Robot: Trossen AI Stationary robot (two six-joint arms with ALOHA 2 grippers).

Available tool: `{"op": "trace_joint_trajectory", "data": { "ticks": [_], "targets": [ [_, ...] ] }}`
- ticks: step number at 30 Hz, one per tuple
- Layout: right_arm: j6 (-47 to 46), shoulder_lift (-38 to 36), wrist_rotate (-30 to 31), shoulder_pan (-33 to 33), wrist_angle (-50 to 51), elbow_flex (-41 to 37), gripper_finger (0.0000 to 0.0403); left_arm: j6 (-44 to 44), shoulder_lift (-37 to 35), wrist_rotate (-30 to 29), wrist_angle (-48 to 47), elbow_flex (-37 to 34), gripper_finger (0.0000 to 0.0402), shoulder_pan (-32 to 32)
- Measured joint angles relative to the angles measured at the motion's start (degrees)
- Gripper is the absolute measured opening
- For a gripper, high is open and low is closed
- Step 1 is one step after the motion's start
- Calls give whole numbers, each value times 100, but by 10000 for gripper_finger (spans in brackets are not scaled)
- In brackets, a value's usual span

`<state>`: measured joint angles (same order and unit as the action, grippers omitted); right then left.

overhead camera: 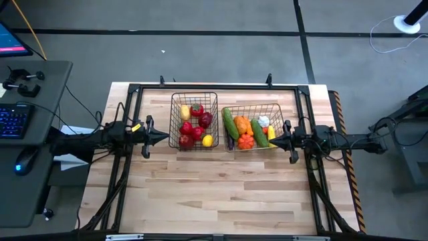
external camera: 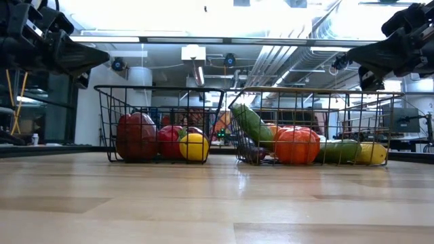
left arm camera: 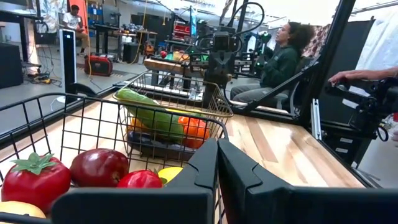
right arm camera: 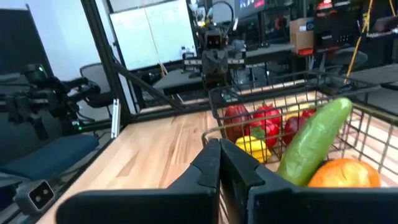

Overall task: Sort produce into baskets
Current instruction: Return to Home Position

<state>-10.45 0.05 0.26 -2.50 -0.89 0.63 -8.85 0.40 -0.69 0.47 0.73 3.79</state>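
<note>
Sorting apparently complete: produce (overhead camera: pixel 196 110) fills the narrower basket (overhead camera: pixel 194 94) and wider basket (overhead camera: pixel 254 105), so left gripper (overhead camera: pixel 165 136) and right gripper (overhead camera: pixel 270 140) flank them, fingers pressed together, empty.

a pale wooden table (overhead camera: pixel 221 194) stands on a grey floor (overhead camera: pixel 200 53), and near it a dark desk (overhead camera: pixel 47 80) bears a blue-lit keyboard (overhead camera: pixel 12 120) and a mouse (overhead camera: pixel 22 163). in the room beyond, a person in a dark green top (left arm camera: pixel 280 62) sits, another person (left arm camera: pixel 73 18) is farther off, and a whiteboard (right arm camera: pixel 155 34) shows.
</note>
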Motion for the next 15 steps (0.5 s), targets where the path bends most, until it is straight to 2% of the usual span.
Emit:
{"op": "trace_joint_trajectory", "data": {
  "ticks": [4, 10, 15],
  "targets": [
    [11, -2, -6, -18, -15, -7, 0, -1, 0, 0, 0, 0, 0, 0],
    [2013, -4, -3, -18, -15, -7, 0, 1, 0, 0, -2, 0, 0, -1],
    [2587, -4, 3, -18, -13, -7, 0, 1, 0, 0, -2, 0, 0, 0]
  ]
}}
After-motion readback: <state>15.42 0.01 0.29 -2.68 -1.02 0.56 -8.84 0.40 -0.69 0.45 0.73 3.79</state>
